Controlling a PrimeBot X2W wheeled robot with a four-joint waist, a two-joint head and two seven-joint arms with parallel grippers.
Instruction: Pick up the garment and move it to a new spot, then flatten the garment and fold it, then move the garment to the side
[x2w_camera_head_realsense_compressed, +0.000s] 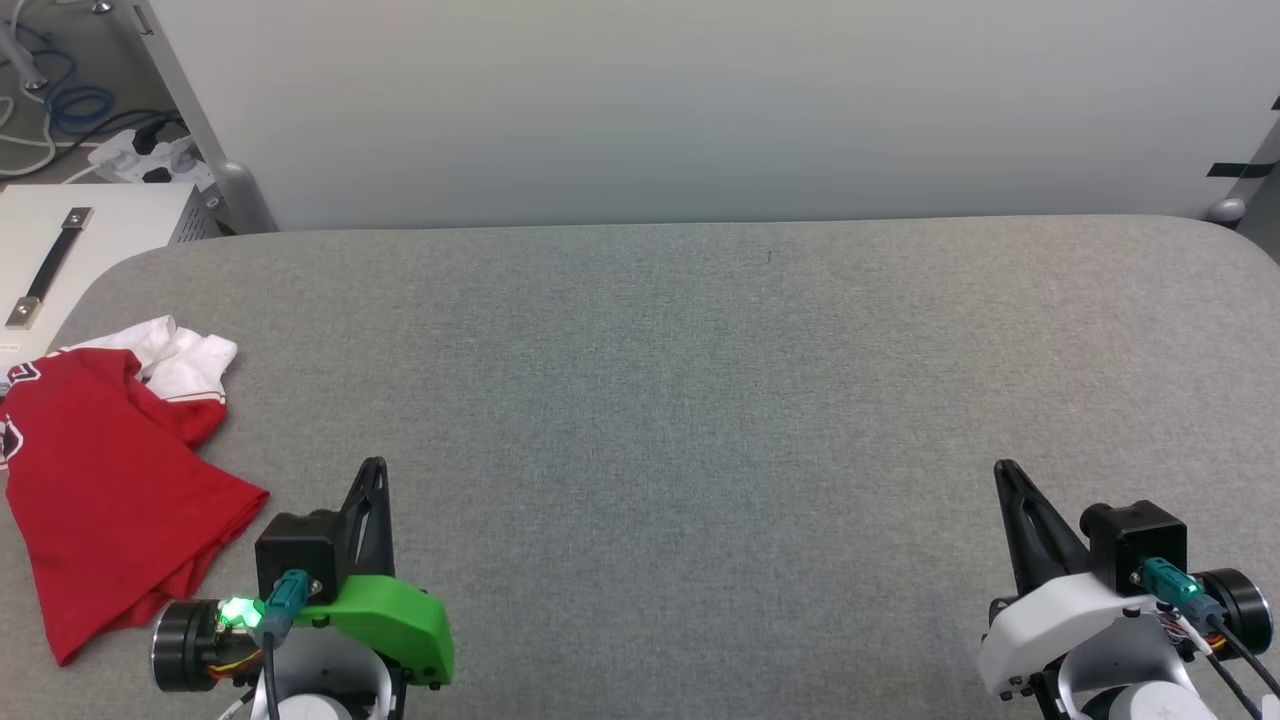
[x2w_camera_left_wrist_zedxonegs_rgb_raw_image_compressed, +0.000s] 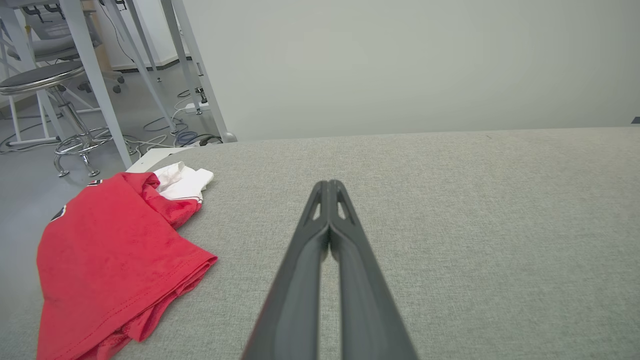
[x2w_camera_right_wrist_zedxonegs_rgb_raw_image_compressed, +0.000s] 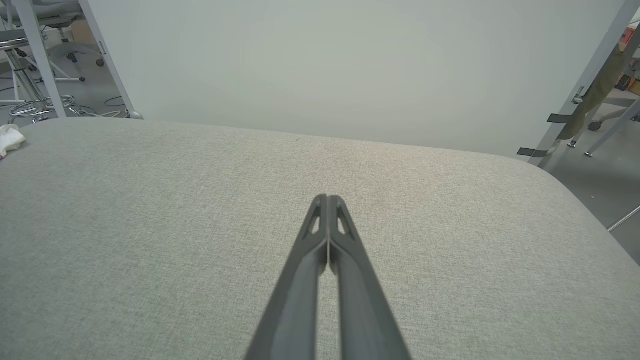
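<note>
The garment (x2w_camera_head_realsense_compressed: 105, 480), a red jersey with a white sleeve end bunched at its top, lies crumpled at the left edge of the grey padded table (x2w_camera_head_realsense_compressed: 700, 400). In the left wrist view the garment (x2w_camera_left_wrist_zedxonegs_rgb_raw_image_compressed: 110, 255) sits to the left of my fingers, apart from them. My left gripper (x2w_camera_head_realsense_compressed: 372, 470) is shut and holds nothing; it hovers just right of the red hem. My right gripper (x2w_camera_head_realsense_compressed: 1003, 470) is shut too, low at the table's right side. Both wrist views show fingertips pressed together: left gripper (x2w_camera_left_wrist_zedxonegs_rgb_raw_image_compressed: 329, 184), right gripper (x2w_camera_right_wrist_zedxonegs_rgb_raw_image_compressed: 327, 198). A scrap of the garment's white sleeve (x2w_camera_right_wrist_zedxonegs_rgb_raw_image_compressed: 10, 139) peeks in at the far left.
A white panel (x2w_camera_head_realsense_compressed: 700, 100) stands behind the table. A white box with a dark handle (x2w_camera_head_realsense_compressed: 50, 265) sits past the table's left corner, beside cables and a power strip (x2w_camera_head_realsense_compressed: 150, 155). A stool (x2w_camera_left_wrist_zedxonegs_rgb_raw_image_compressed: 47, 85) and metal frame legs stand on the floor to the left.
</note>
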